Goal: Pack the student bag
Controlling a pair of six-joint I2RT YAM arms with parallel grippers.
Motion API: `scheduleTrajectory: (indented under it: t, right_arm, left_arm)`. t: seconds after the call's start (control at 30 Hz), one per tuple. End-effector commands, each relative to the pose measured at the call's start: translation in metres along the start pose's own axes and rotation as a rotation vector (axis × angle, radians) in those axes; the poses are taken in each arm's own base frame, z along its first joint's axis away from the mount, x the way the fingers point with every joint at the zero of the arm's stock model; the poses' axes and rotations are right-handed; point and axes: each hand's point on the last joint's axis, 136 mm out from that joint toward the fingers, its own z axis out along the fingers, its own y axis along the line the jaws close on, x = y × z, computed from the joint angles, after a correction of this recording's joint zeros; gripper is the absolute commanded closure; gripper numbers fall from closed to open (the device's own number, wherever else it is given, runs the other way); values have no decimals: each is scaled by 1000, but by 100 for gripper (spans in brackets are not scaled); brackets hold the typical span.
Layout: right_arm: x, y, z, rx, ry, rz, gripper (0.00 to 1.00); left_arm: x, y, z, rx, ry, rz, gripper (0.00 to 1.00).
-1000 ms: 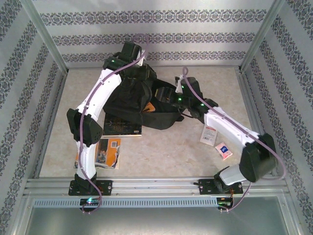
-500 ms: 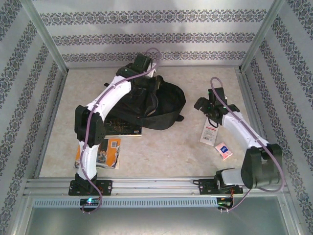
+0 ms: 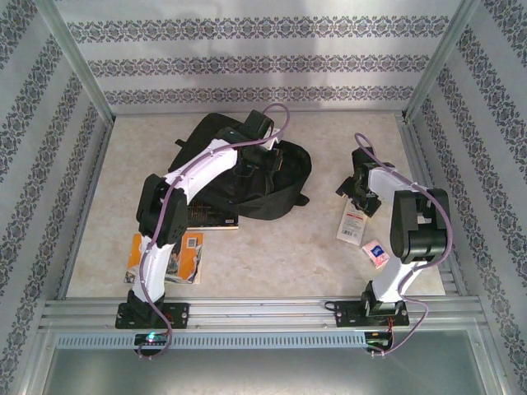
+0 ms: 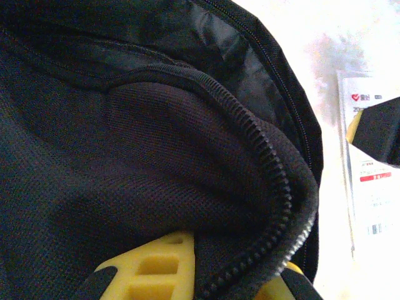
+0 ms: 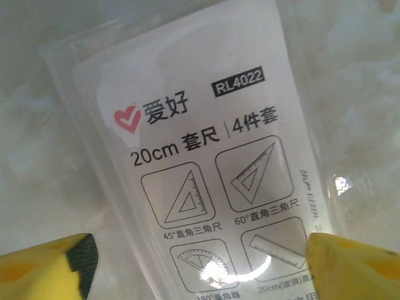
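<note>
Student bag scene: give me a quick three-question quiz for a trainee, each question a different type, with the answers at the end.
1. True or false: the left pincer is shut on the fabric of the student bag, right beside its zipper.
2. Multiple choice: what lies under the open right pincer? A) the ruler set packet; B) a book; C) a pencil case.
3. Count: how many books lie outside the bag?

Key
1. True.
2. A.
3. Two: a dark one at the bag's near edge and an orange one nearer the front.
</note>
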Motion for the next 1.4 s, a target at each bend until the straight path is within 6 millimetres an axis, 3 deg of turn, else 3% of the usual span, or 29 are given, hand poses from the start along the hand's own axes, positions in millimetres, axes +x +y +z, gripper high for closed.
scheduleTrajectory:
  t: [0.0, 0.13, 0.3, 0.6, 0.83, 0.93, 1.03, 1.1, 1.23, 1.37]
  right_arm:
    - [29, 3, 8, -23, 94, 7, 21]
    - [52, 11, 4, -32, 127, -35, 28]
    - [81, 22, -5, -119, 185, -8, 33]
    - [154, 39, -16, -203, 309, -41, 40]
    - [168, 41, -34, -241, 289, -123, 54]
    - [168, 46, -38, -272, 284, -187, 60]
    - [170, 53, -42, -322, 295, -261, 58]
    - [172, 57, -46, -360, 294, -297, 51]
    - [166, 61, -61, -459, 245, -342, 24]
    - [151, 52, -75, -526, 161, -318, 18]
  left_arm:
    - [4, 7, -13, -46, 16, -2, 91]
    - [0, 7, -20, -61, 2, 9, 84]
    - [-3, 8, -26, -78, -8, 16, 82]
    - [-1, 8, -36, -94, -8, 25, 82]
    - [2, 8, -39, -96, 3, 31, 82]
    - [12, 5, -30, -56, 36, -1, 77]
    - [22, -1, -24, -24, 63, -20, 67]
    - [23, -7, -26, -9, 60, -22, 64]
    - [20, -27, -48, 42, 16, -18, 51]
    - [24, -51, -69, 67, -26, 22, 44]
